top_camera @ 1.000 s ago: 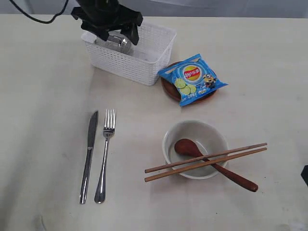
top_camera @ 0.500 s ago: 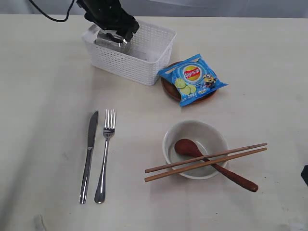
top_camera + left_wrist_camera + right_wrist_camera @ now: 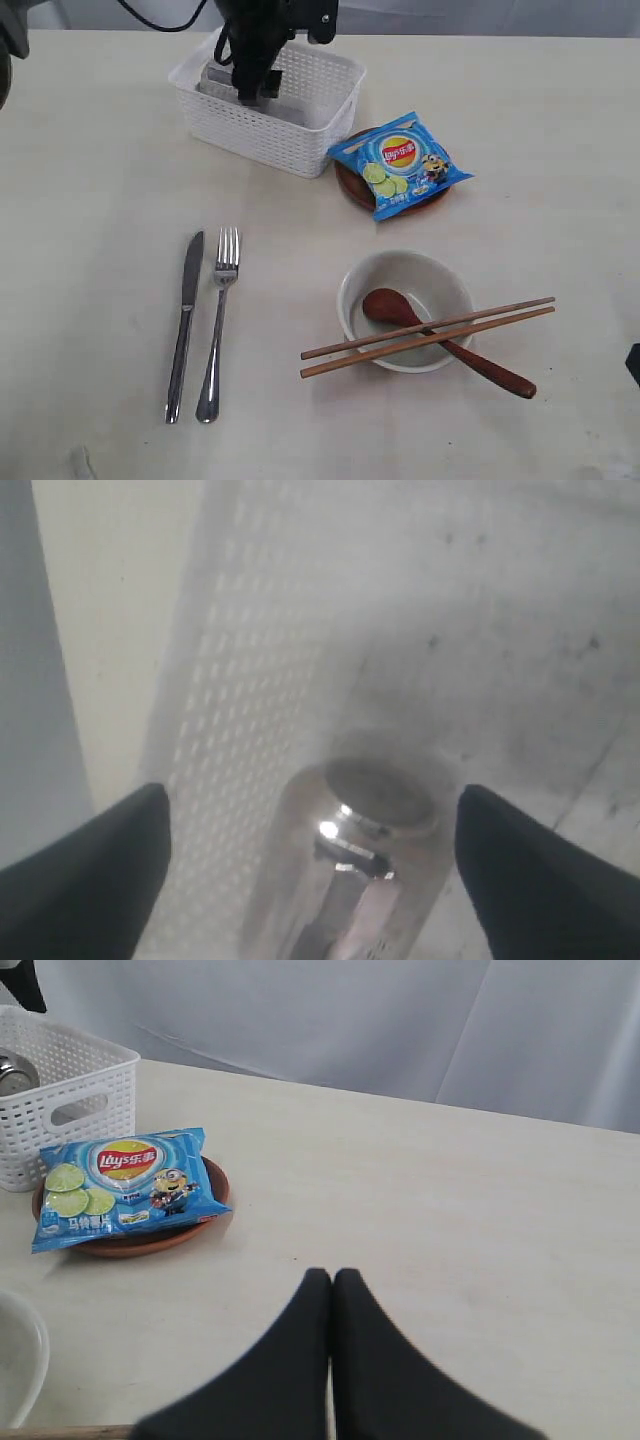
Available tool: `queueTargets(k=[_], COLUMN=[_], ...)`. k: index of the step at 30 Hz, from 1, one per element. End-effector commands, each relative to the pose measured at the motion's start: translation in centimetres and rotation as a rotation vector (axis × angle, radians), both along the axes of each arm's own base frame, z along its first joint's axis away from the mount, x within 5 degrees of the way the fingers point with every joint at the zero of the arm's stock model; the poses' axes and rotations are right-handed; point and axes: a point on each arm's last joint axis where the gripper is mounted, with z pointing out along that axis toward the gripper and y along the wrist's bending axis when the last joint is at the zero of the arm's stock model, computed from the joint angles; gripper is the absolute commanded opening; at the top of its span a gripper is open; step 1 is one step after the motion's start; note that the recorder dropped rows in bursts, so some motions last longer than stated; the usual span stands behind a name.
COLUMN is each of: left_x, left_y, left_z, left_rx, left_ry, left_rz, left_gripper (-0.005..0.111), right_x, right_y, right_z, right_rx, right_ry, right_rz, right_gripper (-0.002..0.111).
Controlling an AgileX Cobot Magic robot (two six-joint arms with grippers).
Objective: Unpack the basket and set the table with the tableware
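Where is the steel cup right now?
The steel cup is inside the white basket at the exterior view's upper left, left of the chips packet; in the left wrist view it sits between the open fingers of the left tool.

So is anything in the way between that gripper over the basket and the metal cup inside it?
Nothing visible is. The left gripper is open, and the steel cup lies on its side straight between its fingers. Only the basket and its lattice wall run close along one side of the cup.
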Motion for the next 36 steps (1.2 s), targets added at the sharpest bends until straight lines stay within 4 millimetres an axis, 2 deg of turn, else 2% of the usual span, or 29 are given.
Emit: queueTargets(k=[1,5,10,16,23,26,28,30,33,36], left_x=[0.8,1.5,2.1,1.9,2.1,2.3,2.5,2.5,2.5,2.6], left_y=[1.6,3.1,5.0,4.6,4.7,4.6,4.6,4.6,4.6,4.7], left_z=[0.4,0.1,-1.3,-2.9,-6.0,-6.6,-6.7,-6.6,-6.5,-6.4], left_rx=[0.079,0.084,0.134,0.057,0.094,0.098,0.091,0.090,0.084,0.102], left_ry=[-0.048,-0.034,0.036,0.119,0.176,0.167,0.149,0.145,0.147,0.140], left_rz=[-0.015,0.018,0.033,-0.074,-0.088,-0.089,-0.090,-0.090,-0.075,-0.070], left_gripper=[0.073,0.073,0.073,0.073,0.073,0.071,0.060,0.041,-0.001,0.001], right_x=[0.0,0.0,0.0,0.0,0.0,0.0,0.0,0.0,0.0,0.0], right_y=[0.0,0.0,0.0,0.0,0.0,0.0,0.0,0.0,0.0,0.0], right_z=[0.0,0.0,0.0,0.0,0.0,0.0,0.0,0.0,0.0,0.0], right_rx=[-0.002,-0.002,-0.002,-0.002,-0.002,-0.002,-0.002,-0.002,-0.002,-0.002], right_ry=[-0.008,-0.008,-0.008,-0.008,-0.008,-0.008,-0.008,-0.008,-0.008,-0.008], right_rz=[-0.007,-0.007,-0.007,-0.007,-0.007,-0.007,-0.007,-0.007,-0.007,-0.007], right_gripper=[0.000,0.000,0.000,0.000,0.000,0.000,0.000,0.000,0.000,0.000])
